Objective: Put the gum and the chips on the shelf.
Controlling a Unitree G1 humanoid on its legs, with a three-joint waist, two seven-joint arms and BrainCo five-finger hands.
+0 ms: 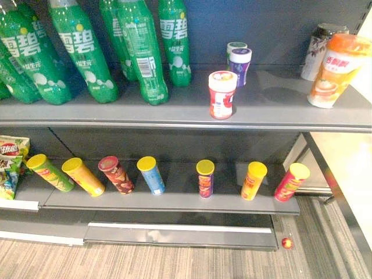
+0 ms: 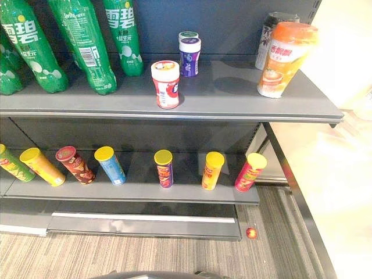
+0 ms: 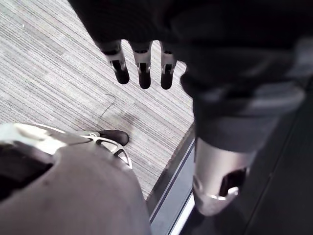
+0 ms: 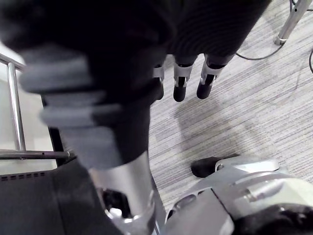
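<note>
Hanging nearest, left hand (image 3: 142, 66) and right hand (image 4: 180, 82) are straight-fingered, empty. Shelved: red-and-white plastic gum jar (image 1: 222, 95) upper centre, yellow-lidded cardboard chip tube (image 1: 205, 178) lower centre; task seemingly done.

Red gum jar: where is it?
Eye views: red gum jar stands on the upper shelf, before the purple gum jar, right of the green bottles.

Green bottles (image 1: 81, 52) left of orange cup (image 1: 335, 70)
</note>
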